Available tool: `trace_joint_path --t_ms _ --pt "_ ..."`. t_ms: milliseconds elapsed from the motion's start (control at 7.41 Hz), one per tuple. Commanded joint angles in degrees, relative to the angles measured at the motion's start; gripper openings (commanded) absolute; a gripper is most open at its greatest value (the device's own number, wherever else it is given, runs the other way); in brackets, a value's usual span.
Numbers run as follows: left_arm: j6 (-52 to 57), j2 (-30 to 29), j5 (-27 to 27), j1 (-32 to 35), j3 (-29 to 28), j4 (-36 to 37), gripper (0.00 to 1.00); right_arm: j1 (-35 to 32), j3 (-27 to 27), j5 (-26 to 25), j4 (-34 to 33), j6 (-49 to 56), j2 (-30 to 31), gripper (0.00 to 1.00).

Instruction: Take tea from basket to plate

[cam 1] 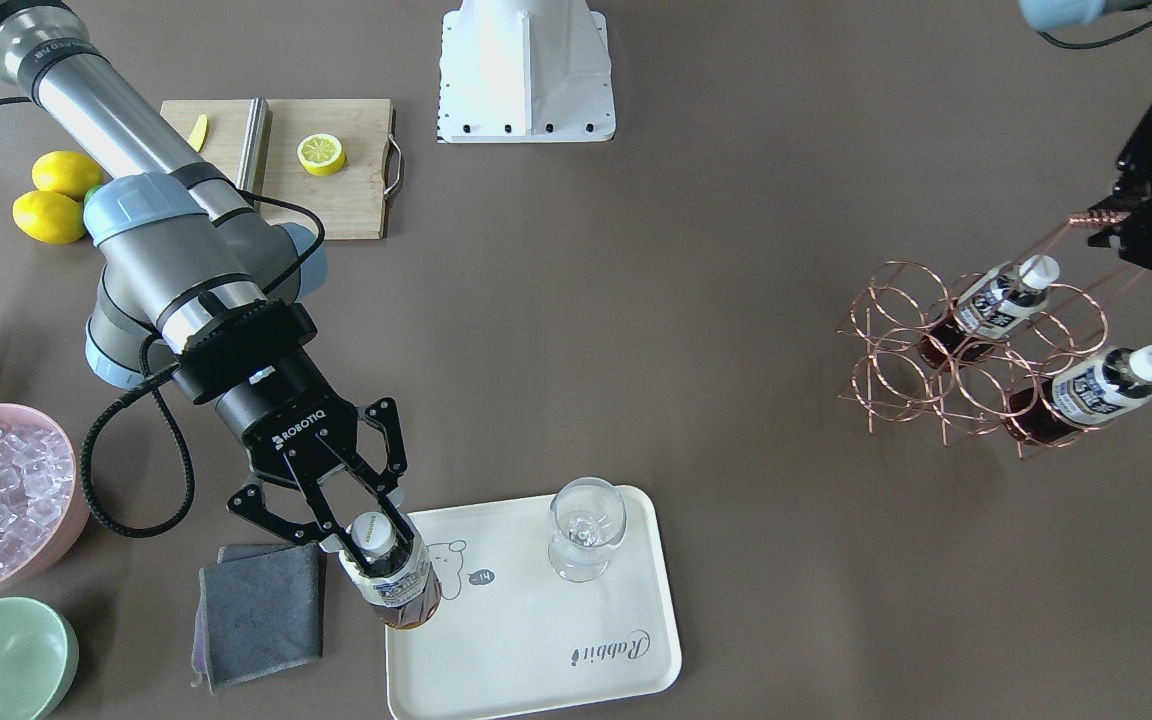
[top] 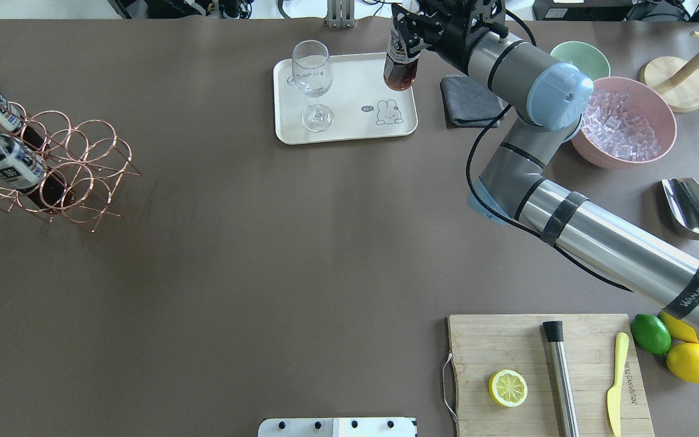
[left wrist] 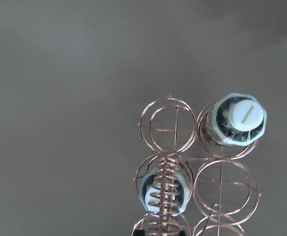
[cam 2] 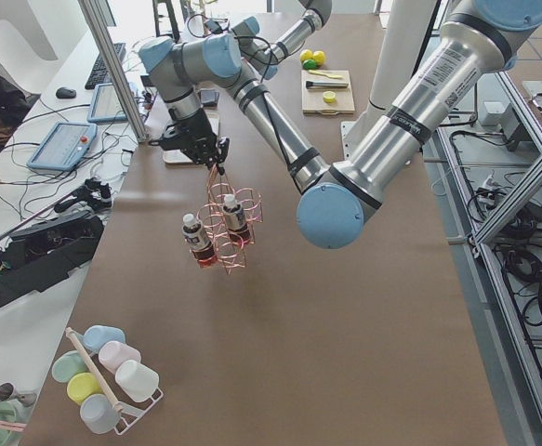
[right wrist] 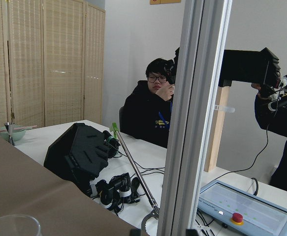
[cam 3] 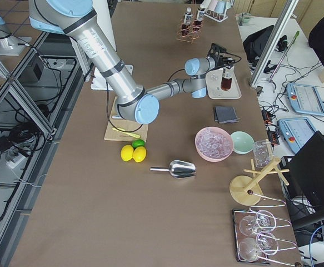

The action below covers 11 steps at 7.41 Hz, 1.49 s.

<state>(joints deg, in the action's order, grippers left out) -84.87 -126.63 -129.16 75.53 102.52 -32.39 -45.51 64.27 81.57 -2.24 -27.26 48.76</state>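
Exterior front-facing, lower left: pinching tea [cam 1: 401, 590] with right pincer [cam 1: 373, 535] over plate [cam 1: 556, 640] for lowering; upper right, clamping basket [cam 1: 901, 345] with left pincer [cam 1: 1116, 225], likely steadying.

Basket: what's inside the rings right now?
One tea bottle and a second bottle, each in its own ring of the basket. The other rings look empty. In the left wrist view the coiled handle covers most of one cap.

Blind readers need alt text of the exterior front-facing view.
Right gripper holds a clear bottle of dark tea at the edge of a cream rectangular tray, near a wine glass. Two more bottles sit in a copper wire rack.
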Motion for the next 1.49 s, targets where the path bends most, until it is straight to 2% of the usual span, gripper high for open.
trace_joint_path --t_ms 0,135,270,945,1215,1350 --pt "18.13 1.13 0.83 12.85 -19.56 -9.64 0.00 3.05 -3.00 -3.60 3.47 -0.07 -0.07 0.00" --pt "18.07 -0.35 2.66 13.41 -27.30 -15.97 0.00 3.41 -3.27 -3.87 3.56 -0.07 -0.07 0.00" --pt "17.89 -1.33 2.94 12.89 -29.38 -16.91 0.00 4.20 -4.05 -4.39 5.21 -0.07 0.19 0.00" --pt "17.63 -1.51 3.03 13.75 -32.81 -20.77 0.00 5.43 -4.94 -5.54 7.25 -0.07 0.63 0.00" --pt "14.32 -6.41 3.21 13.33 -34.92 -20.52 0.00 5.52 -4.77 -5.54 7.16 -0.07 0.55 0.02" --pt "14.12 -6.87 4.08 12.63 -35.11 -20.43 0.00 5.52 -4.68 -5.63 7.16 -0.16 0.55 0.34"
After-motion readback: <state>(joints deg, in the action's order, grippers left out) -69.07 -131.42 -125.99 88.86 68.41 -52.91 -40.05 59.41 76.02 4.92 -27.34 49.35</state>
